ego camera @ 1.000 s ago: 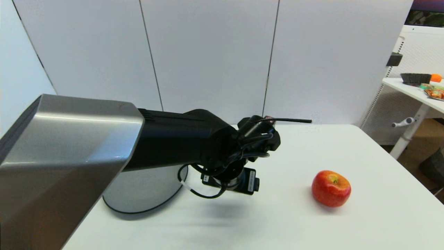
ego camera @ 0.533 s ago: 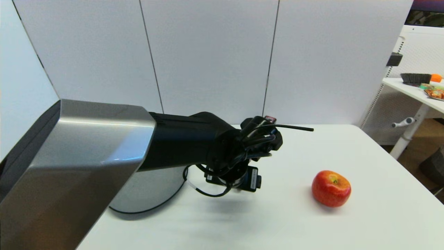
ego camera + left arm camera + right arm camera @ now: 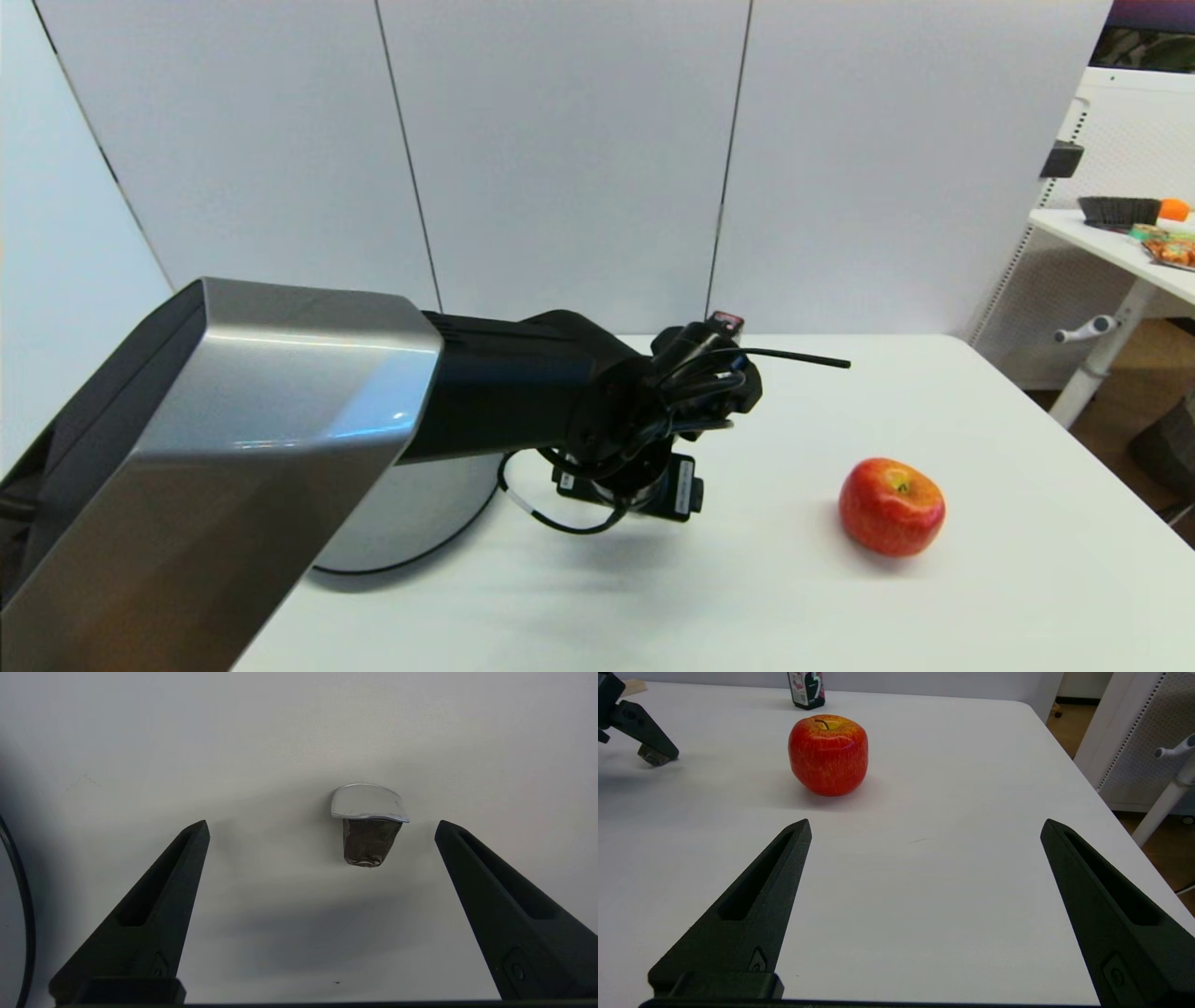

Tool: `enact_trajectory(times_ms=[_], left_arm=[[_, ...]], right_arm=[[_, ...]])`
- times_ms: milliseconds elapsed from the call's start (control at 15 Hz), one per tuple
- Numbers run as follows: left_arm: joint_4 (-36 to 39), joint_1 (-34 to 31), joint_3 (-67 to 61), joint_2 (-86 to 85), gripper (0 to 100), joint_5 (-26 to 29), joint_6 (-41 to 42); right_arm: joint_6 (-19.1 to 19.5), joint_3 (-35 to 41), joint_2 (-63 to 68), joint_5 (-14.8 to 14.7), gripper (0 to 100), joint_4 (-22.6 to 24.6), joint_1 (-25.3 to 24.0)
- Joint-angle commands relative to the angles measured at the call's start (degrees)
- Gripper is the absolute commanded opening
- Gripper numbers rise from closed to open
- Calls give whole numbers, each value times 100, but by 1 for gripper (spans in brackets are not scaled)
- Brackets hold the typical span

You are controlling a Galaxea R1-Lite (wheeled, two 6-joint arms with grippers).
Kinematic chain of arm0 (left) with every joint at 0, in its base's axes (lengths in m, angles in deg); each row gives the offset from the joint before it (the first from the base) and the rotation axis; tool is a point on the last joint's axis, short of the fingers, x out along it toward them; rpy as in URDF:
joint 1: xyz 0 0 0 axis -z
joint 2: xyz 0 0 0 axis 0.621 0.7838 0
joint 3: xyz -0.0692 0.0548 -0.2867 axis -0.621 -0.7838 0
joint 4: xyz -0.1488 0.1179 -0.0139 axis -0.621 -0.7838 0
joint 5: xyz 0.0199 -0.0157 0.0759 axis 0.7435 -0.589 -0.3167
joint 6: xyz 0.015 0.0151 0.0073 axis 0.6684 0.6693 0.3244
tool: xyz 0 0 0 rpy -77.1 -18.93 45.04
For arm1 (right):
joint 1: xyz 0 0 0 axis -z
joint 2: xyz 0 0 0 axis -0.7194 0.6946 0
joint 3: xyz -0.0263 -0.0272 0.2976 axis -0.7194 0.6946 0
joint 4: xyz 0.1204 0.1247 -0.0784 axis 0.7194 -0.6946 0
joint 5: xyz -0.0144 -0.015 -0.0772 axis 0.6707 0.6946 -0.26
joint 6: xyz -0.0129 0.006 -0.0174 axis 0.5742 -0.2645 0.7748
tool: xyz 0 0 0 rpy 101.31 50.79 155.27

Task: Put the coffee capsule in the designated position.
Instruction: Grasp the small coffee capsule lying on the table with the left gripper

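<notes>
Silver forearm housing fills the near left of my head camera, running forward into the black wrist of the left arm, which bends down at mid-table so the left gripper [image 3: 321, 828] points at the white table [image 3: 840, 616] from above. On the left wrist camera I see its two black fingers [image 3: 159, 891] spread wide, holding nothing. Between them, closer to one finger than the other and touching neither, lies the coffee capsule [image 3: 370, 828], tipped on its side on the tabletop with its silvery flared rim facing away from the camera and its dark tapered body toward it. A round grey disc [image 3: 411, 523] with a black edge sits just beside the wrist, partly under the arm. Farther right stands a red apple [image 3: 892, 507], well apart from the capsule. My right gripper [image 3: 924, 830] hangs low over the near right of the table, fingers also parted and empty. Beyond the apple, at the table's far edge, a black bottle [image 3: 806, 689] stands upright.
</notes>
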State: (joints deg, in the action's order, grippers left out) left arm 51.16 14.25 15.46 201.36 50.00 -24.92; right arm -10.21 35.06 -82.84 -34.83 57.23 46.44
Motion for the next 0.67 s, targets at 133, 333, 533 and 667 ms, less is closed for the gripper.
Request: enact_trajectory(times_ms=[133, 333, 533, 667], left_arm=[[-9, 1, -5, 37, 100, -12, -23], [-9, 1, 3, 72, 100, -12, -23], [-9, 1, 3, 81, 100, -12, -23], [-9, 1, 3, 90, 100, -12, -23]], right_arm=[[6, 0, 7, 3, 100, 5, 0], [6, 0, -10, 3, 100, 5, 0], [6, 0, 7, 3, 100, -4, 0], [6, 0, -10, 3, 100, 5, 0]])
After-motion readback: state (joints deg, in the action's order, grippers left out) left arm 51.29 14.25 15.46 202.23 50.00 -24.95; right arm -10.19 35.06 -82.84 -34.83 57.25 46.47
